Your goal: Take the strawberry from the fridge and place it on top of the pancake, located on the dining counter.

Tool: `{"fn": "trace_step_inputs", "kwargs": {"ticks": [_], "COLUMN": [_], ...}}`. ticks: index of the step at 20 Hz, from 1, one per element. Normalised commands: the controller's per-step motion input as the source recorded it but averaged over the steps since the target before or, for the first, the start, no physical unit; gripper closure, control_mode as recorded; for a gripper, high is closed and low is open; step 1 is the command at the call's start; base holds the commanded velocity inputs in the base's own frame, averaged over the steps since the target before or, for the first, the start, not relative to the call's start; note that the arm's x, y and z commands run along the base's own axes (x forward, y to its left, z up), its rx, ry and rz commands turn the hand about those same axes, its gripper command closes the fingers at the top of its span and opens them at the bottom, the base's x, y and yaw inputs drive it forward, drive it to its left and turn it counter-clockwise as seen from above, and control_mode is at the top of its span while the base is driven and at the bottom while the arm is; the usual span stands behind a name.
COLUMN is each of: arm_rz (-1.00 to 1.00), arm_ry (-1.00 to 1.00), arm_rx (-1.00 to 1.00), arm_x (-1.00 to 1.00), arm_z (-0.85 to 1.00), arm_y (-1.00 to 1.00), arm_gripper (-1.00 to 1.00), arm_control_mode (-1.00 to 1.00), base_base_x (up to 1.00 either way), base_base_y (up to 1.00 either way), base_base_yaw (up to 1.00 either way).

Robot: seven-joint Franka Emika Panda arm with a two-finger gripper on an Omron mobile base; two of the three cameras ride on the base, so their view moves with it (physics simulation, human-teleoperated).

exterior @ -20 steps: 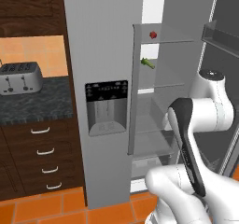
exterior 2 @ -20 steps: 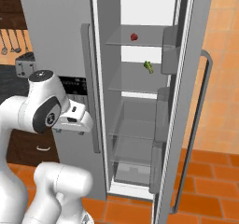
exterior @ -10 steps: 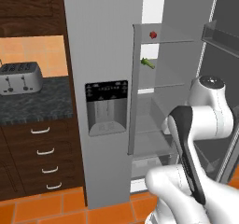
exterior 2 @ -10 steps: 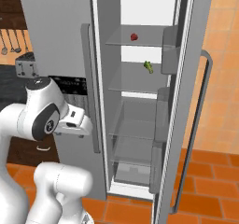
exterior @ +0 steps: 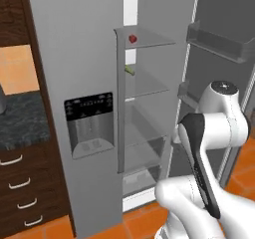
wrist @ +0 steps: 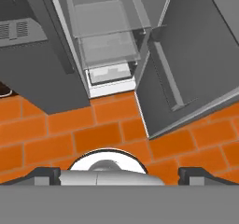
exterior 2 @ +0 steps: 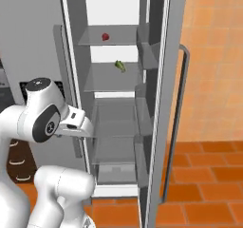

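The tall grey fridge (exterior: 74, 59) stands with its right door (exterior 2: 163, 80) swung open. The strawberry (exterior: 132, 39), a tiny red lump, lies on the top glass shelf (exterior 2: 105, 36). My arm is folded low in front of the fridge, well below that shelf. In the hand view the gripper (wrist: 119, 175) looks down at the floor in front of the fridge. Its two dark fingertips (wrist: 44, 174) stand far apart and open with nothing between them. The pancake and the dining counter are out of view.
A small green vegetable (exterior: 129, 70) lies one shelf below the strawberry. The closed left door carries a black water dispenser (exterior: 89, 123). The open door holds bins (exterior: 219, 44) and a long handle (exterior 2: 182, 94). A dark wall counter (exterior: 20, 126) with drawers stands left. The floor is orange tile (wrist: 70, 129).
The whole picture has shifted and the fridge has slid left, so the base has turned right. The arm's elbow has sunk a little. The strawberry lies where it did.
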Motion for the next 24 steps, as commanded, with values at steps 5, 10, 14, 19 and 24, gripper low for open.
{"fn": "trace_step_inputs", "kwargs": {"ticks": [5,10,14,19,24], "arm_rz": [0.0,0.0,0.0,0.0,0.0], "arm_ry": [0.0,0.0,0.0,0.0,0.0], "arm_rx": [0.0,0.0,0.0,0.0,0.0], "arm_x": [0.0,0.0,0.0,0.0,0.0], "arm_z": [0.0,0.0,0.0,0.0,0.0], "arm_y": [0.0,0.0,0.0,0.0,0.0], "arm_gripper": [-1.0,-1.0,-1.0,-1.0,-1.0], "arm_control_mode": [1.0,1.0,1.0,1.0,1.0], "base_base_x": [0.76,0.53,0.53,0.44,0.24], "base_base_y": [0.08,0.0,0.0,-0.16,-0.31], "base_base_yaw": [-0.09,0.01,0.13,0.22,0.21]}}
